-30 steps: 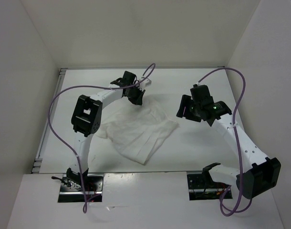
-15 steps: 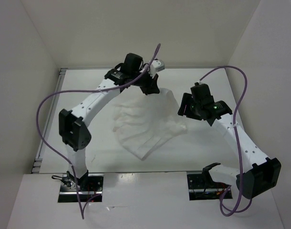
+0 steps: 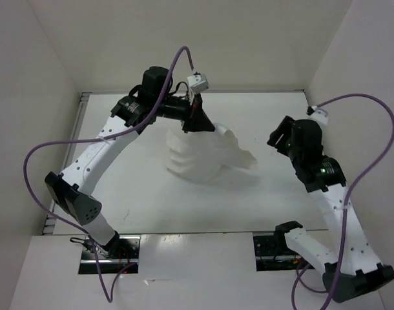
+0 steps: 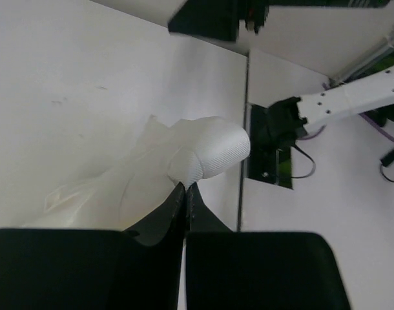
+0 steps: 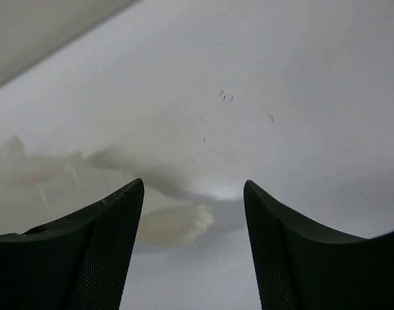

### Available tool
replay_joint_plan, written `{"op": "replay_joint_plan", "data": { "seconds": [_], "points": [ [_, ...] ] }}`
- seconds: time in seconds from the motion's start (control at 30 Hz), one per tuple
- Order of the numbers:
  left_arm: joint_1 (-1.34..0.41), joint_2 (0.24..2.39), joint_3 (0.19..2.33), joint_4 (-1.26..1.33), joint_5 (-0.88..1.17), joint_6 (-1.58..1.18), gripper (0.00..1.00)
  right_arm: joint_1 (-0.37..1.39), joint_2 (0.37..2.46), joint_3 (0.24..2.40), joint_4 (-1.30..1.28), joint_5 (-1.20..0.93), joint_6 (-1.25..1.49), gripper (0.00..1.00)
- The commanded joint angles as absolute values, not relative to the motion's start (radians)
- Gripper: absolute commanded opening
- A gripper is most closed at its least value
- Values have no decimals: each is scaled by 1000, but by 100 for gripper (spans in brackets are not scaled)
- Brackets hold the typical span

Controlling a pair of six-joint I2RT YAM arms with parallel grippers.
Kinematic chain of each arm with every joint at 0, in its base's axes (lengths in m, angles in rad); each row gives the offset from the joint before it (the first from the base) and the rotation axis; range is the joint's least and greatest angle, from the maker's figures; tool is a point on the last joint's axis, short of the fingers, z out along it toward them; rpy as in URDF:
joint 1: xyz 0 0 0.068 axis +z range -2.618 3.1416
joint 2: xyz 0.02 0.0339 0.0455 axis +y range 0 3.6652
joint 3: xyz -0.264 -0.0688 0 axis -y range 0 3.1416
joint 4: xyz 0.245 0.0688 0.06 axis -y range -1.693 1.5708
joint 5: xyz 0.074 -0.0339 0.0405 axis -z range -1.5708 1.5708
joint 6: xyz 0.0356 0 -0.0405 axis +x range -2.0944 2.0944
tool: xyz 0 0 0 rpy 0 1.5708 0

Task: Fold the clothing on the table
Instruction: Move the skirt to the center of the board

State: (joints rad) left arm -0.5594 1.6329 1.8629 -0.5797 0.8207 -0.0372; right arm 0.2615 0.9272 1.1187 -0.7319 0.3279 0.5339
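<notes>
2 grippers: left gripper (image 4: 185, 187) clamped on the bunched clothing (image 3: 203, 155), holding it up over the table (image 3: 132, 187), right gripper (image 5: 194, 188) (jaws wide, empty) near its edge.

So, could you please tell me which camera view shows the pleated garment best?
Top external: the whole white pleated garment shows, hanging bunched from the shut left gripper. Left wrist shows only the pinched part next to the fingers; right wrist shows just a blurred corner.
</notes>
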Motion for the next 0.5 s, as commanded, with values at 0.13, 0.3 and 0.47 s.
{"op": "replay_joint_plan", "data": {
  "seconds": [0.13, 0.3, 0.47],
  "points": [
    [-652, 1550, 1899, -562, 1050, -95, 0, 204, 744, 1124, -611, 428, 514, 70],
    [-655, 1459, 1884, -442, 1013, -199, 0, 204, 744, 1103, -649, 428, 523, 71],
    [-519, 1426, 1798, -385, 640, -291, 0, 204, 732, 1081, -649, 394, 535, 71]
  ]
}}
